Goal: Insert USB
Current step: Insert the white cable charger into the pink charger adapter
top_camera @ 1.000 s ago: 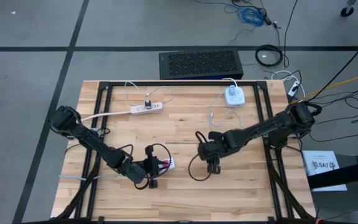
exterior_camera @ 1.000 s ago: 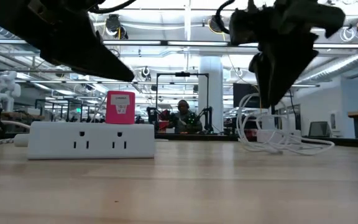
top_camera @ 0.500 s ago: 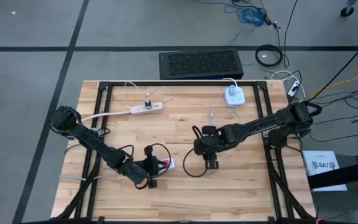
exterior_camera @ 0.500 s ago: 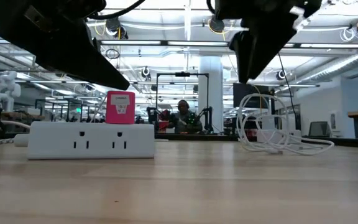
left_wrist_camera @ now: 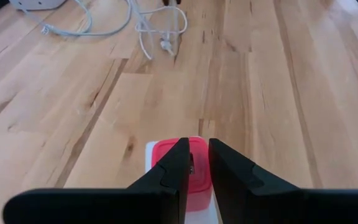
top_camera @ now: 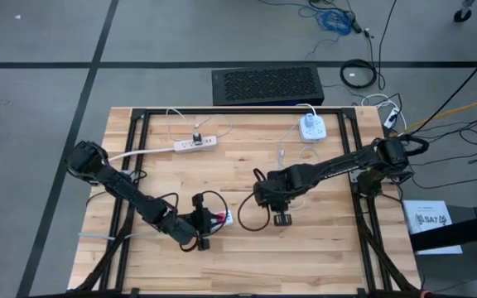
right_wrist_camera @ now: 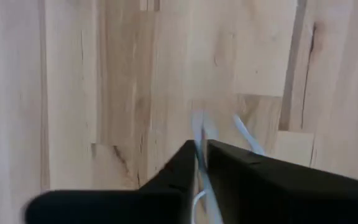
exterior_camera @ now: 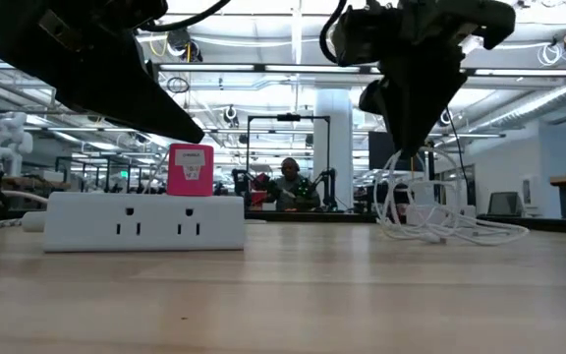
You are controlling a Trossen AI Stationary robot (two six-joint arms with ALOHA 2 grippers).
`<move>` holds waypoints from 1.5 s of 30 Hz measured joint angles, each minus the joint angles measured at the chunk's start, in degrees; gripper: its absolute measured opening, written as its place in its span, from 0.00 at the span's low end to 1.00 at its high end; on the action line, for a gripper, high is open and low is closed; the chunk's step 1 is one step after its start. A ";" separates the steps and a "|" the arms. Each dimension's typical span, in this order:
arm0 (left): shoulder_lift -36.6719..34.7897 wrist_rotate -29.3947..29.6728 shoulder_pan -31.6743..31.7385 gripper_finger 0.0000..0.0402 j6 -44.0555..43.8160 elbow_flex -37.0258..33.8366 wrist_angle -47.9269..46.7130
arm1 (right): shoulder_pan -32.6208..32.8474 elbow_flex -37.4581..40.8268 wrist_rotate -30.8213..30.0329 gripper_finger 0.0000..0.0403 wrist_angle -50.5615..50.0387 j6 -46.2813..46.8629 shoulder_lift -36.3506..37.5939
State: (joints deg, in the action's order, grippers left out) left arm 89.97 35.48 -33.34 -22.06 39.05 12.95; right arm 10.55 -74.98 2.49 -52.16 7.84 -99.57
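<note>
We see left fingers (left_wrist_camera: 194, 168) empty just above pink charger (left_wrist_camera: 194, 163); right fingers (right_wrist_camera: 202, 155) nipping white cable (right_wrist_camera: 209, 190). Power strip (top_camera: 195, 143), white adapter (top_camera: 310, 127) far across tabletop (top_camera: 321, 240).

High cam straight down over whole table (top_camera: 305, 248). Low cam at tabletop level, close to power strip (exterior_camera: 145, 220), facing room. Wrist cams close above wood. High + low share strip.

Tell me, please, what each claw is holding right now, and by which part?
The right claw pinches the white cable along its thin cord. The left claw is empty, just above the pink plug.
</note>
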 joint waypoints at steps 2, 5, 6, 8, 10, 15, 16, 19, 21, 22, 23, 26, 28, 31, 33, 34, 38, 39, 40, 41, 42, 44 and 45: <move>0.00 0.04 0.00 0.17 -0.02 0.00 -0.01 | -0.08 0.00 0.39 0.10 0.19 0.01 0.00; 0.00 1.45 0.00 0.17 -0.02 0.00 0.00 | -0.09 -0.17 0.39 0.02 0.50 0.86 0.00; 0.00 2.56 0.00 0.17 0.00 0.00 0.03 | -0.09 -0.56 0.37 0.02 0.50 1.59 0.00; 0.00 5.60 0.00 0.17 -0.01 0.00 0.03 | 0.25 -1.42 -0.60 0.02 0.97 3.32 0.07; 0.00 8.63 0.00 0.17 -0.05 0.00 0.03 | 0.88 -1.60 -3.78 0.01 1.34 5.26 0.92; 0.00 10.51 0.43 0.17 -0.14 0.00 1.62 | 3.14 -1.62 -14.73 0.00 3.60 13.64 5.10; 0.00 10.13 0.65 0.17 -0.13 0.00 2.48 | 3.74 -1.62 -17.45 0.00 4.65 15.65 5.90; 0.00 9.99 1.66 0.17 -0.13 0.00 4.27 | 5.95 -1.66 -24.83 0.00 7.92 20.43 8.09; 0.00 9.95 2.60 0.17 -0.13 0.00 5.54 | 7.70 -1.70 -28.94 0.00 10.68 21.97 8.78; 0.00 9.90 3.15 0.17 -0.15 0.00 6.46 | 8.61 -1.70 -30.18 0.00 12.19 21.98 8.87; 0.00 9.65 3.70 0.17 -0.17 0.00 7.41 | 9.44 -1.68 -31.09 0.00 13.64 21.90 8.87; 0.00 8.16 5.25 0.19 -0.87 -0.01 11.13 | 11.69 -1.68 -33.78 0.00 17.45 21.15 8.90; 0.00 6.75 6.11 0.23 -1.64 -0.02 14.05 | 12.96 -1.68 -36.92 0.00 18.39 20.90 8.90; 0.00 6.04 6.80 0.31 -1.67 0.00 17.04 | 14.29 -1.68 -39.49 0.00 19.27 20.46 8.90; 0.00 5.52 7.01 0.36 -1.64 -0.01 19.27 | 14.95 -1.68 -39.83 0.00 19.73 20.31 8.90; 0.00 4.71 7.08 0.39 -1.62 0.00 20.51 | 15.14 -1.68 -40.09 0.00 20.27 20.14 8.90; 0.00 5.09 7.14 0.46 -1.45 -0.02 22.77 | 15.54 -1.68 -41.63 0.00 22.26 18.39 8.90; 0.00 5.50 7.19 0.46 -1.49 -0.01 22.65 | 15.51 -1.68 -41.64 0.00 22.78 18.10 8.90; 0.01 5.72 7.27 0.47 -1.52 -0.01 22.59 | 15.50 -1.68 -41.69 0.00 23.28 17.73 8.90; 0.24 5.81 7.45 0.47 -1.53 -0.02 22.84 | 15.50 -1.68 -41.71 0.00 24.01 17.08 8.90; 0.53 6.08 7.63 0.47 -1.55 -0.02 23.20 | 15.48 -1.68 -41.71 0.00 24.79 16.49 8.90; 1.24 6.34 8.05 0.47 -1.55 -0.02 23.62 | 15.43 -1.68 -41.54 0.00 26.29 15.42 8.90; 1.65 6.36 8.33 0.47 -1.55 -0.04 24.54 | 15.43 -1.68 -41.46 0.00 27.00 15.09 8.90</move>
State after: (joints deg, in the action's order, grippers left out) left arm 91.62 41.85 -25.02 -23.62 39.00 37.49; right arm 25.98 -76.66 -38.97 -25.16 22.92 -90.67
